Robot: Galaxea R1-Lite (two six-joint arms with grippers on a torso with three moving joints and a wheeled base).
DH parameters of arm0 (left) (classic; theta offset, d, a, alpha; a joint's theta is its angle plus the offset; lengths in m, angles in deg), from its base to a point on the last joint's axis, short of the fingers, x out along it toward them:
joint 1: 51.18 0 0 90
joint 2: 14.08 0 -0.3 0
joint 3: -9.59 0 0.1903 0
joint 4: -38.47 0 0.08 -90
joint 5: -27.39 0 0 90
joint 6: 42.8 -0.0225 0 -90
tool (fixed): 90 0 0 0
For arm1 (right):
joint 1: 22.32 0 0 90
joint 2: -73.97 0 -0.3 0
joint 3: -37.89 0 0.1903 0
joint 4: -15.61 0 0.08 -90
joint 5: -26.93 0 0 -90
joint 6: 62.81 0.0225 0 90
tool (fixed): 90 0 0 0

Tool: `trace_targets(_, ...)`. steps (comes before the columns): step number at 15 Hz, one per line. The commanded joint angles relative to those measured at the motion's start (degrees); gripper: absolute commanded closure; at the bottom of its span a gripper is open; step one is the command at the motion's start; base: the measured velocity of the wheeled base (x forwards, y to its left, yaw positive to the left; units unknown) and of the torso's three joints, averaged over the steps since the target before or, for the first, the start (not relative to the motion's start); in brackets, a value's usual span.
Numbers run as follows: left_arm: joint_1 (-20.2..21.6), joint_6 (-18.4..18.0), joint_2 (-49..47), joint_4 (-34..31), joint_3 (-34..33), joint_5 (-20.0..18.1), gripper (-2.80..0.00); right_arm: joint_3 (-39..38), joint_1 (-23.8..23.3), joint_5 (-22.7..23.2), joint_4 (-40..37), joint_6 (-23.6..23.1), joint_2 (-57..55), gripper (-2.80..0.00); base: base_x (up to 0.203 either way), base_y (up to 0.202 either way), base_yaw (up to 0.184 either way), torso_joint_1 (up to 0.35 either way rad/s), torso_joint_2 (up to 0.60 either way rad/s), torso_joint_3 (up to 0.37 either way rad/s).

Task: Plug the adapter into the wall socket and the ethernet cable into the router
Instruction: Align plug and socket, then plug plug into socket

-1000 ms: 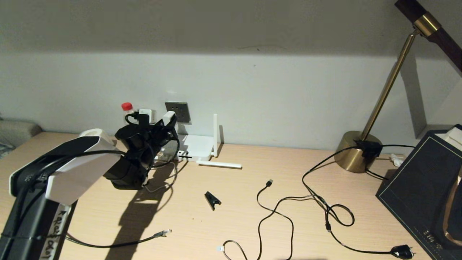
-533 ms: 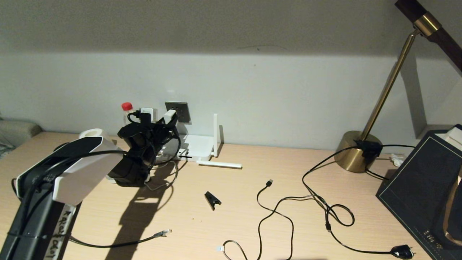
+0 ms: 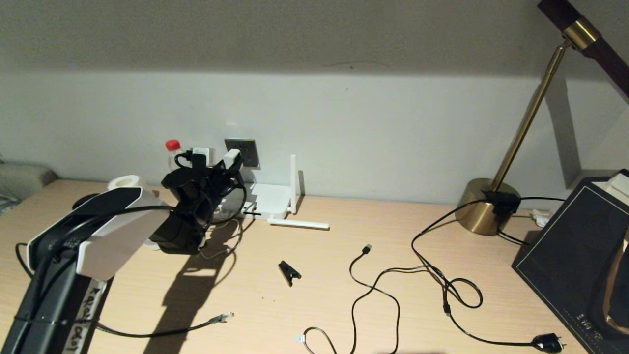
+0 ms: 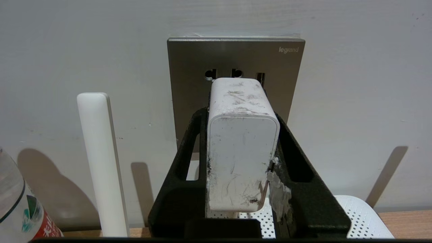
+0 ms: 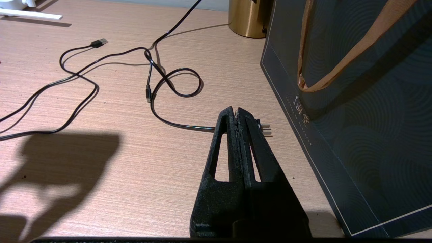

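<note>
Left gripper fingers clamp the adapter before the wall socket; misaligned pins risk jamming. Right gripper closed, empty.

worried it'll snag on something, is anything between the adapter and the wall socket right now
Nothing visible stands between them. The left pincer holds the adapter facing the wall socket, whose upper pin holes show just above the adapter. The router antenna and the water bottle stand off to one side, clear of that path.
</note>
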Motion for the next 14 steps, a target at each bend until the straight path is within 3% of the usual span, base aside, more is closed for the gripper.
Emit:
trace_targets(1,0.0,0.0,0.0,0.4,0.1,0.0,0.0,0.0,0.0,0.0,0.0,0.0,-0.1,0.0,0.0,0.0,0.0,0.0,0.0,0.0)
trace_targets(14,0.0,0.0,0.1,0.0,1.0,0.7,0.0,0.0,0.0,0.0,0.0,0.0,-0.1,0.0,0.0,0.0,0.0,0.0,0.0,0.0)
